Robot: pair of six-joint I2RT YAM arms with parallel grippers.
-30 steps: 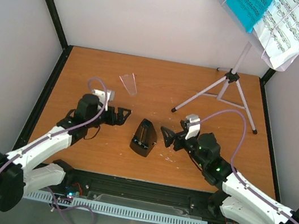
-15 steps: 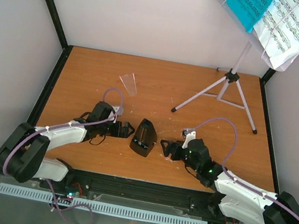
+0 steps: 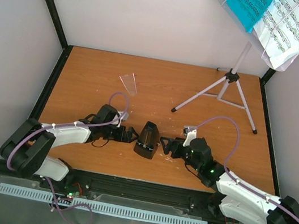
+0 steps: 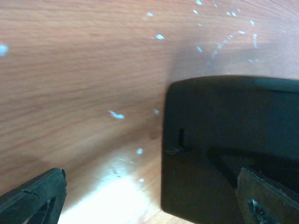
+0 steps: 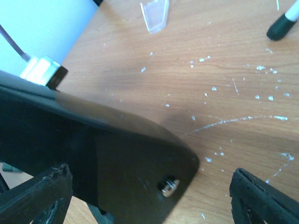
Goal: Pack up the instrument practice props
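Note:
The small black pyramid metronome lies on the wooden table between my two grippers. My left gripper is open against its left side; in the left wrist view the metronome fills the right half, between the fingertips. My right gripper is open at its right side; the metronome sits between those jaws in the right wrist view. The silver tripod music stand stands at the back right. The teal folder and white sheet music rest on its desk.
A small clear plastic piece lies on the table behind the left arm; it also shows in the right wrist view. A black-capped stand foot is at the top right there. Grey walls enclose the table.
Both grippers have come down and closed in on the metronome from either side. The metronome has shifted slightly to the right.

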